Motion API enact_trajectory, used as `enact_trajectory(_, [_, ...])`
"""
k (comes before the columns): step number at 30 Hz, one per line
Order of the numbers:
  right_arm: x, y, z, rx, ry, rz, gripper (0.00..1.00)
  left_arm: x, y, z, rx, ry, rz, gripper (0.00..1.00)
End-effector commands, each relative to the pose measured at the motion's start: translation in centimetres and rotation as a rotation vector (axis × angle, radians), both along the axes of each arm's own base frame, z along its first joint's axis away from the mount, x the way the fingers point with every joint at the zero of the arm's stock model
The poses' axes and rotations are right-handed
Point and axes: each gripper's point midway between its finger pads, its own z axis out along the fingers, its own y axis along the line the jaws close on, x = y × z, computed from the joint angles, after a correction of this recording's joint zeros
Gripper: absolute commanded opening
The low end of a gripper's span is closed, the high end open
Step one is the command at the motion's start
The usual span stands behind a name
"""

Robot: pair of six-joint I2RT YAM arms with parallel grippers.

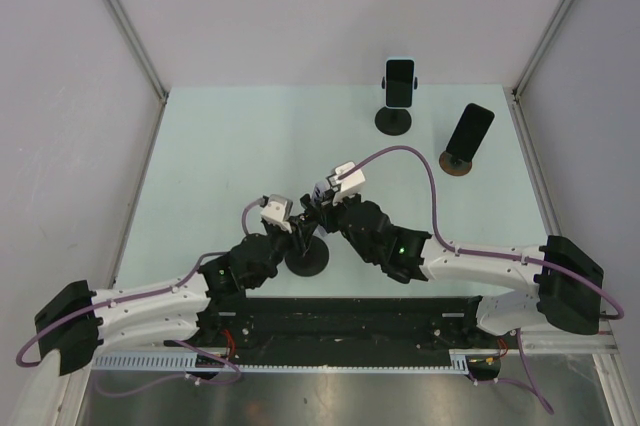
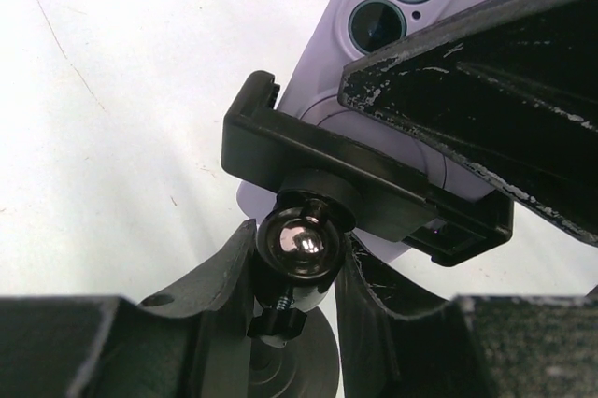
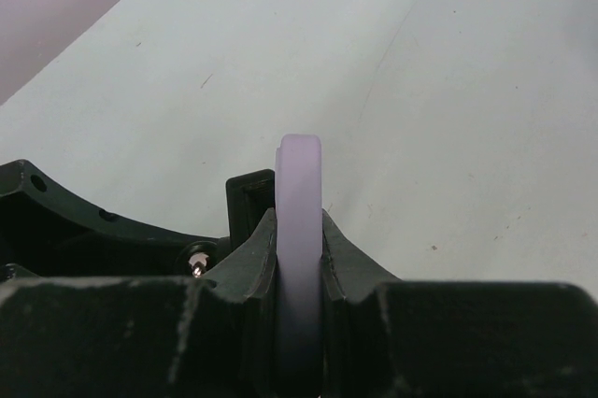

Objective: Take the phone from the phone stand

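Note:
A lilac phone (image 2: 327, 71) sits in the black clamp of the phone stand (image 2: 308, 160), camera lenses at its upper end. My left gripper (image 2: 295, 241) is shut on the stand's shiny ball joint (image 2: 299, 244), just below the clamp. My right gripper (image 3: 299, 230) is shut on the phone's (image 3: 299, 183) thin edge, one finger on each face. In the top view both grippers meet near the table's front middle, left gripper (image 1: 298, 231) and right gripper (image 1: 322, 204), above the stand's round base (image 1: 307, 263). There the phone itself is partly hidden by the fingers.
Two more stands are at the back right. One holds a phone with a white rim (image 1: 399, 81) upright over a round black base (image 1: 394, 121). The other carries a dark phone (image 1: 469, 130) leaning on a brown base (image 1: 457, 163). Frame posts line both table sides.

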Motion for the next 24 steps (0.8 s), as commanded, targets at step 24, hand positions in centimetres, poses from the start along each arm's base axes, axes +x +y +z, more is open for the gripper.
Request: enact_trajectory(24, [7.0, -7.5, 4.5, -0.062, -0.155, -0.315, 0.0, -0.4, 0.9, 0.2, 0.092, -0.048, 0.001, 0.0])
